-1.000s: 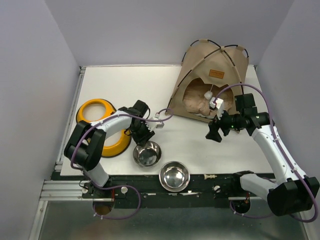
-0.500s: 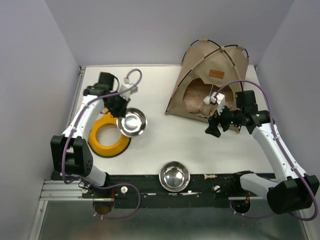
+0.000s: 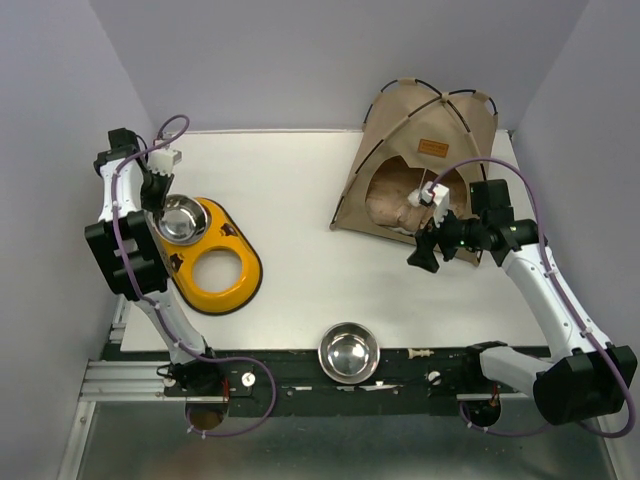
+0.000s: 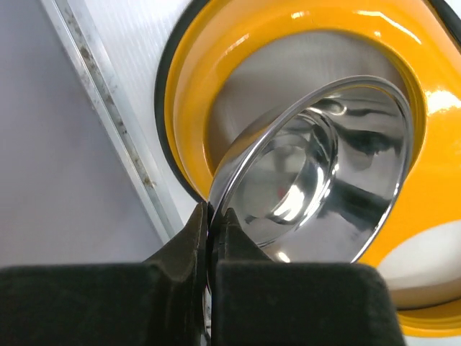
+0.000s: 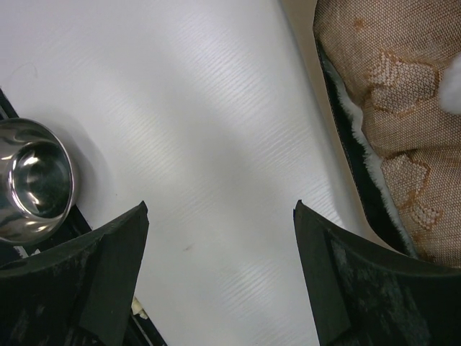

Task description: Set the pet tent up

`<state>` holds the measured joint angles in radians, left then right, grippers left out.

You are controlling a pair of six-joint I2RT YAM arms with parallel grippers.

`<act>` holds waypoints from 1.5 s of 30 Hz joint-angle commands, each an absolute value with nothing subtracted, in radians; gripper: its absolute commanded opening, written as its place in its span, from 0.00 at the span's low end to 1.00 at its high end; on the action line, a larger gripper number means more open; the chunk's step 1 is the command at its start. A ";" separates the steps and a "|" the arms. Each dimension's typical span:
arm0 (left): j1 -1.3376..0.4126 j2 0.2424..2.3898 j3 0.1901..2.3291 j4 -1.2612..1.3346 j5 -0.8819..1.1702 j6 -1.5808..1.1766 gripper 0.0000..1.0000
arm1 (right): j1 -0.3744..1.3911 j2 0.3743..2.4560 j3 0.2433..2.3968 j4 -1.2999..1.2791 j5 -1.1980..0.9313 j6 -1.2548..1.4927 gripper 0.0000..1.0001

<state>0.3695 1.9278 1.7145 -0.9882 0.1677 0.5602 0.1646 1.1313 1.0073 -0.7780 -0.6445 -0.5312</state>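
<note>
Left jaws pinch a shiny round steel bowl (image 4: 317,166) by its rim over the yellow feeder ring (image 4: 184,101), maybe touching. Right jaws spread wide, tan fabric pet tent (image 3: 440,120) just beside them.

In the top view the pet tent (image 3: 425,160) stands at the upper right, on the far right corner of the table (image 3: 300,190), its opening facing lower left. A cushion (image 3: 395,200) lies inside it. The right gripper (image 3: 424,256) hangs just in front of that opening, jaws apart. A feeder stand (image 3: 232,238) lies along the table's left edge, running from upper left to lower right. A bowl (image 3: 183,218) tilts over its upper-left hole (the left gripper (image 3: 157,193) pinches the rim on the side nearest the left edge). A second bowl (image 3: 348,352) sits bottom centre, at the table's near edge, between the arm bases.
</note>
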 commanded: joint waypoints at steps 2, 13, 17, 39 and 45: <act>0.368 2.015 1.796 -1.012 0.144 0.586 0.04 | 0.170 1.124 0.994 -0.772 -0.657 -0.525 0.89; 0.364 1.970 1.824 -1.054 0.215 0.594 0.87 | 0.169 1.141 1.012 -0.792 -0.678 -0.520 0.89; 0.336 1.833 1.783 -0.979 0.299 0.557 0.92 | 0.170 1.140 1.020 -0.792 -0.675 -0.517 0.89; 0.368 2.071 1.743 -0.922 0.124 0.551 0.18 | 0.172 1.115 0.996 -0.805 -0.647 -0.528 0.89; 0.348 2.007 1.755 -0.962 0.240 0.566 0.26 | 0.169 1.127 1.012 -0.816 -0.655 -0.529 0.89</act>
<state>0.3603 2.0815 1.7164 -0.9314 0.1452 0.5526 0.1646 1.1294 1.0065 -0.7876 -0.6491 -0.5255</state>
